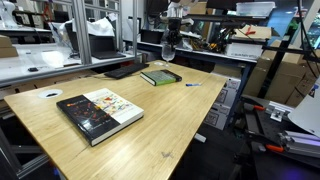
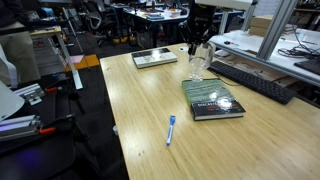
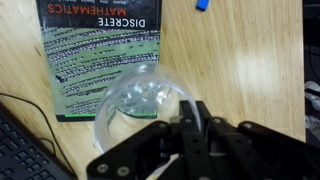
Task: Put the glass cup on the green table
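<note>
The glass cup (image 3: pixel 138 104) is a clear tumbler, held by its rim between my gripper's fingers (image 3: pixel 190 115). It hangs in the air over the near edge of a dark-green book titled "Discrete Mathematics". In both exterior views the gripper (image 1: pixel 171 42) (image 2: pixel 197 52) is above the green book (image 1: pixel 160 76) (image 2: pixel 213 100), and the cup (image 2: pixel 197 68) shows faintly below the fingers. The cup's base is clear of the book.
A bigger black-and-white picture book (image 1: pixel 100 112) (image 2: pixel 155 58) lies elsewhere on the light wooden tabletop (image 1: pixel 170 120). A blue pen (image 2: pixel 171 130) (image 3: pixel 203 4) lies near the green book. A black keyboard (image 2: pixel 250 80) (image 3: pixel 20 150) lies beside the book, with a metal frame behind it.
</note>
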You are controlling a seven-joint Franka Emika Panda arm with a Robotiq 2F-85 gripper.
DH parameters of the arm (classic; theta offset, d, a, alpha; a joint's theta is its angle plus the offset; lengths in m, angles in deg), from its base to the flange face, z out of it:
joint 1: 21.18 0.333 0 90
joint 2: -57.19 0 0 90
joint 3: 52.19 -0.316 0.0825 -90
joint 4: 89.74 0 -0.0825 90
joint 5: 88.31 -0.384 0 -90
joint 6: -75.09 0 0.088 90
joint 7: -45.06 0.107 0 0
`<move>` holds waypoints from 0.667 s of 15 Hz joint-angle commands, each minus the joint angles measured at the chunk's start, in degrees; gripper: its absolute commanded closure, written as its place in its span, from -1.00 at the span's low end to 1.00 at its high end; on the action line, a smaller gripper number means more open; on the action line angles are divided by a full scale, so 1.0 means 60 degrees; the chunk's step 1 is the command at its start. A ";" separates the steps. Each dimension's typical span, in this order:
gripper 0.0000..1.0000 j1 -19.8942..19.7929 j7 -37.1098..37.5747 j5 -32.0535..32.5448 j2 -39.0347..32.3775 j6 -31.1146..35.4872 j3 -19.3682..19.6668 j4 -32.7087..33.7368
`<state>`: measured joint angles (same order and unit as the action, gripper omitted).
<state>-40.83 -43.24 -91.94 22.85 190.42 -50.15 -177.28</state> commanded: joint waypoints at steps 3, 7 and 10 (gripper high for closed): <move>0.96 0.0073 0.0065 0.0108 -0.1905 -0.0913 -0.0050 0.2302; 0.96 0.0477 0.0784 0.0649 -0.2223 -0.0373 0.0152 0.2424; 0.96 0.0740 0.1387 0.1127 -0.2029 -0.0073 0.0174 0.2074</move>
<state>-38.00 -37.79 -87.55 9.73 188.84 -50.15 -164.05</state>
